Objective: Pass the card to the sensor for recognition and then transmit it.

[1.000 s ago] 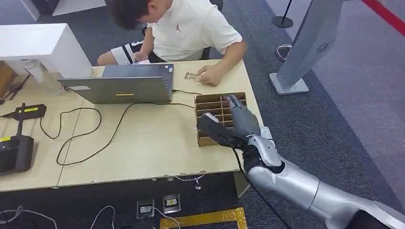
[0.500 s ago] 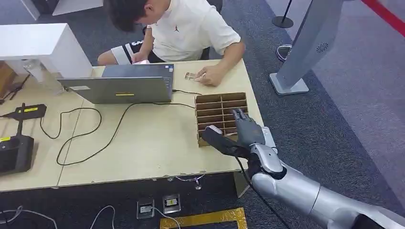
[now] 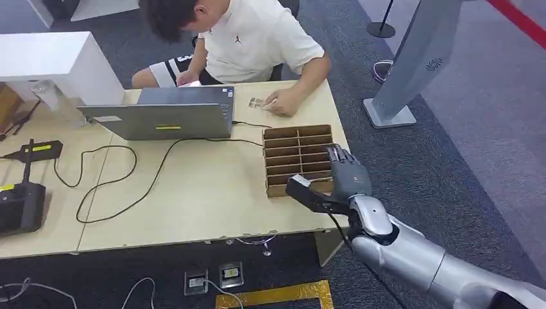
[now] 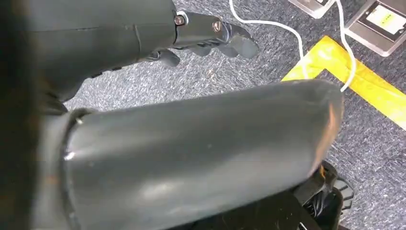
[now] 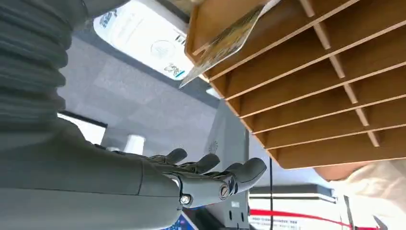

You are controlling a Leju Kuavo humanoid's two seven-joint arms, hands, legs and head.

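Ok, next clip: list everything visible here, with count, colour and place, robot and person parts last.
Table: one, pale wood, centre.
Divided tray: one, brown, table's right end.
Card: one, printed, sticking out of a tray slot.
Laptop: one, grey, back of table.
Cable: one, black, looping from the laptop.
Black device: one, table's left edge.
White cabinet: one, far left.
Grey stand: one, on carpet, right.
Floor sockets: two, below the table.
Yellow tape: on the floor.
Person: one, white shirt, seated behind the table.
Right hand: fingers apart, beside the tray.
Left hand: hanging over carpet.
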